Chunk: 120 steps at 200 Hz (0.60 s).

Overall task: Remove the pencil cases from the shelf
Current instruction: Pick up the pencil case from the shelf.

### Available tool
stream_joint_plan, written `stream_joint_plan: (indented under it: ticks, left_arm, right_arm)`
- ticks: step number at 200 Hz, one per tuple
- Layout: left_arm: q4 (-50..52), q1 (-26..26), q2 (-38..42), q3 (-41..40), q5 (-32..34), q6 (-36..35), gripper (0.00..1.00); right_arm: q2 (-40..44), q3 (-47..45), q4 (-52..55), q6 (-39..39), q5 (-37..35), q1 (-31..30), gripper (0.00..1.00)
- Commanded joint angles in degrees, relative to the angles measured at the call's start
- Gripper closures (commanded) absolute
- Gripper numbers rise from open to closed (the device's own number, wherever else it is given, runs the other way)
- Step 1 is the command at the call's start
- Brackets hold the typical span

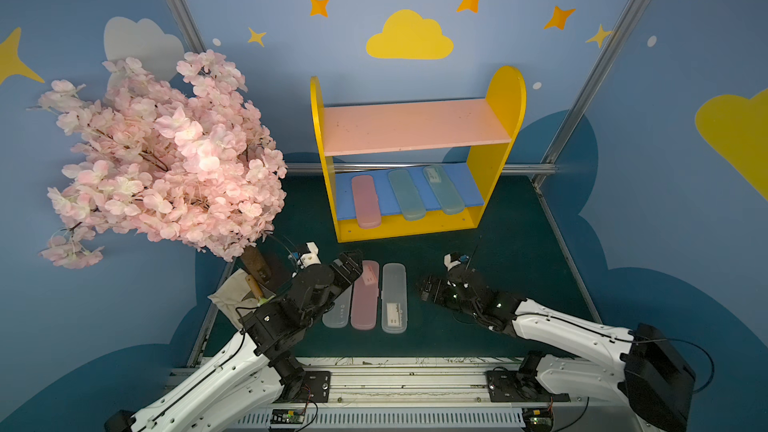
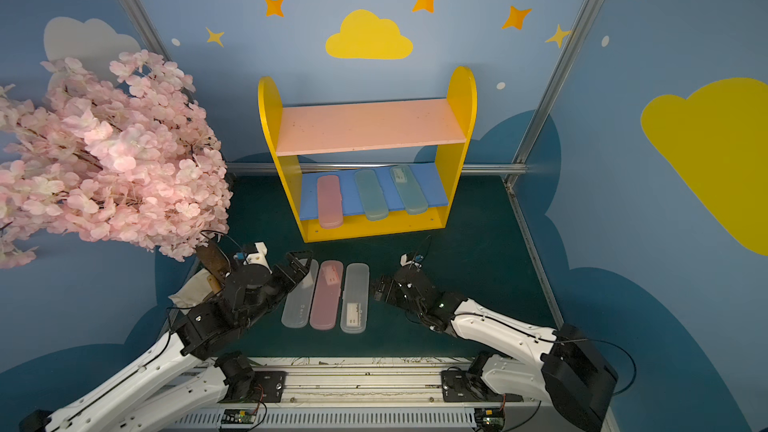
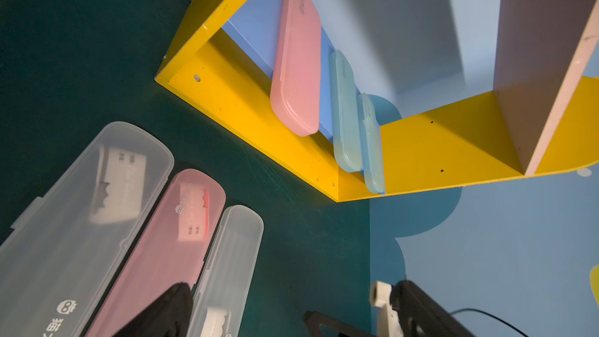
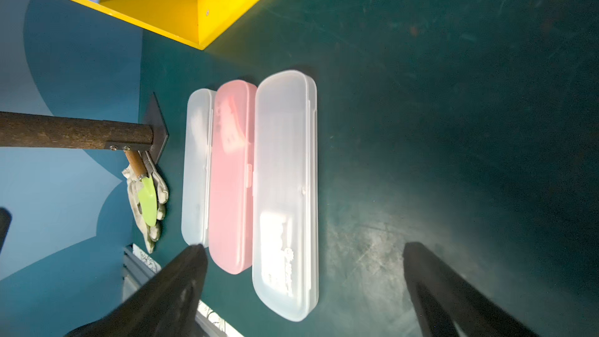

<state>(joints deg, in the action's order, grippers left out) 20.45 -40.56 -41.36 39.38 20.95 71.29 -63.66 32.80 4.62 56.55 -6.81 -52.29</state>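
Lying: pink case [image 1: 365, 201], teal cases [image 1: 406, 195] overhang blue board's [image 1: 467, 182] front edge, ends toward arms.
Nearer: left gripper [image 1: 351, 266] pink, right gripper [image 1: 426, 290] teal.
Jaws: both spread, empty.

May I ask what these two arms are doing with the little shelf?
The arms are clearing pencil cases off the shelf. Three lie side by side on the table in front of it: a clear case, a pink case and a second clear case. A second pink case and two teal cases are on the blue lower board. Both grippers are open and hold nothing: the left gripper hangs over the row's left end, the right gripper is beside the second clear case.
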Motion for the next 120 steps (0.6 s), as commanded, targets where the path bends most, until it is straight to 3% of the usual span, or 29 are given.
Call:
stream_joint_plan:
  ticks: [1,31,54,120]
  left_arm:
    - [-3.30,5.35,-3.41,0.65,-7.49,-0.84,0.00]
    - [-12.15,12.40,-9.86,-0.85,-17.25,-0.81,0.00]
    - [-17.85,15.46,-14.79,-1.18,-20.66,-0.96,0.00]
    - [-28.01,19.32,-24.15,-1.22,-20.77,-1.37,0.01]
  right_arm:
    - [5.24,1.68,8.39,-6.55,-6.23,0.44,0.02]
    - [12.02,-0.48,8.88,-9.24,-9.43,0.79,0.01]
    - [16.64,-3.72,6.51,-10.14,-10.13,1.22,0.01]
    - [24.43,-7.92,6.14,-9.62,-12.25,1.67,0.01]
